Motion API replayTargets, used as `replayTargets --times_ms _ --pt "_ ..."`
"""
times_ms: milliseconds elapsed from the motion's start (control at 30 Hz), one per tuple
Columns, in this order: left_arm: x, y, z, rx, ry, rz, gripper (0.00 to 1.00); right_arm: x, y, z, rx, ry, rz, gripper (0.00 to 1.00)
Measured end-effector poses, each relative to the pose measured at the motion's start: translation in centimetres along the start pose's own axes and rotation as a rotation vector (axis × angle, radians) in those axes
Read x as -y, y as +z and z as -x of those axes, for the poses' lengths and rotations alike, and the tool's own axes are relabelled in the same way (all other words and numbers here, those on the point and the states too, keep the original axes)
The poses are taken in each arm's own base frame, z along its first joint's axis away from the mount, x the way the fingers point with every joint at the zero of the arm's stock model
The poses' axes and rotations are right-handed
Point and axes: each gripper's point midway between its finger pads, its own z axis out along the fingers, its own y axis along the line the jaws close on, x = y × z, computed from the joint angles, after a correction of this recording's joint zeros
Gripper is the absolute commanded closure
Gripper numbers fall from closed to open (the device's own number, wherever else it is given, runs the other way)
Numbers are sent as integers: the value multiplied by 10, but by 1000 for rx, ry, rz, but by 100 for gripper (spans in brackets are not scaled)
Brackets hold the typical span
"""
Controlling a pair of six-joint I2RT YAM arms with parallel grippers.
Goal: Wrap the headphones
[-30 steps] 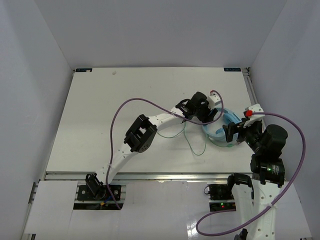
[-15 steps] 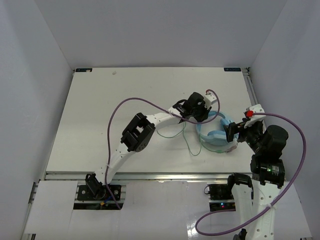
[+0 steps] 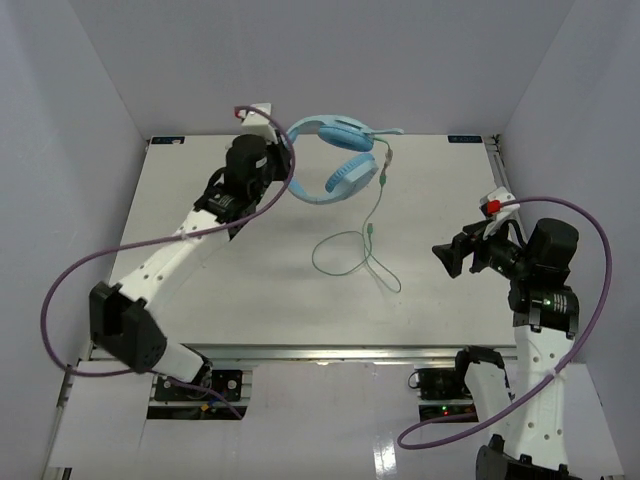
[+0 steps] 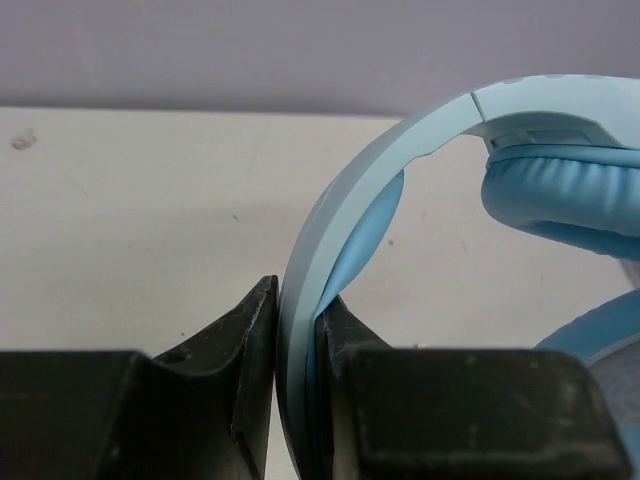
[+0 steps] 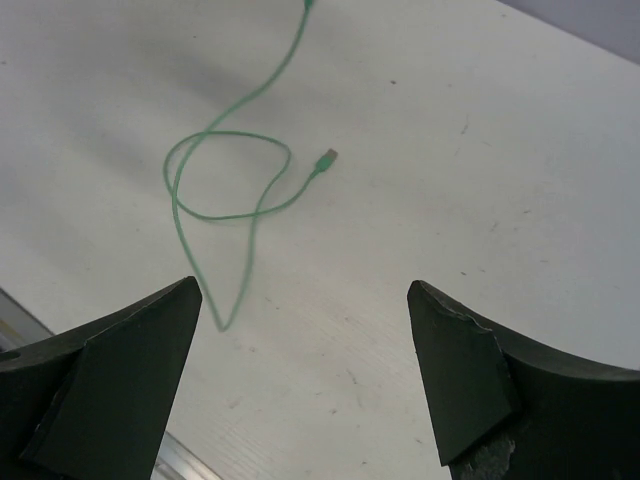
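Note:
The light blue headphones (image 3: 335, 160) are at the back middle of the table, lifted by their headband. My left gripper (image 3: 283, 150) is shut on the headband (image 4: 320, 250), which runs up between its black fingers (image 4: 250, 340); a ribbed ear cup (image 4: 560, 195) shows to the right. The thin pale green cable (image 3: 350, 255) hangs from the ear cups and lies looped on the table. My right gripper (image 3: 447, 257) is open and empty at the right, above the table. In the right wrist view the cable loop (image 5: 225, 185) and its plug (image 5: 327, 158) lie ahead of the open fingers (image 5: 150, 350).
The white table (image 3: 200, 290) is boxed in by pale walls on three sides. Thick purple robot cables (image 3: 70, 290) arc beside both arms. The metal front rail (image 3: 330, 352) runs along the near edge.

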Motion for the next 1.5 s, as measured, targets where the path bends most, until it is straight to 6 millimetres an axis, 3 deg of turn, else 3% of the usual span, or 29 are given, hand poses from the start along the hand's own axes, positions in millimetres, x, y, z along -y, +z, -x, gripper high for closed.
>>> replayTargets --times_ms 67,133,233,333,433,500,633,700,900,1100,1300,1500 --pt "-14 -38 27 96 -44 44 100 -1 7 2 -12 40 44 10" --pt "-15 -73 37 146 -76 40 100 -3 14 6 -12 85 98 10" --pt "-15 -102 35 152 -94 21 100 -6 25 17 13 147 189 10" --pt "-17 -116 28 119 -96 20 100 -6 44 32 62 219 295 10" --pt "-22 -125 23 91 -97 31 100 -15 64 49 101 282 425 10" --pt "-24 -129 21 74 -98 40 100 -32 75 61 120 287 525 10" --pt "-24 -134 23 61 -107 39 100 -100 79 77 142 195 780 10" --pt "-24 -137 25 61 -112 38 100 -118 73 82 182 115 845 10" --pt "-21 -142 33 68 -124 30 100 -128 73 90 275 -33 888 1" --pt "-8 -150 62 114 -189 -19 100 -150 108 84 317 -52 986 5" --pt "6 -156 101 216 -296 -71 100 -185 125 59 278 122 1108 5" --pt "13 -153 131 300 -389 -87 100 -197 132 57 214 331 1137 7"
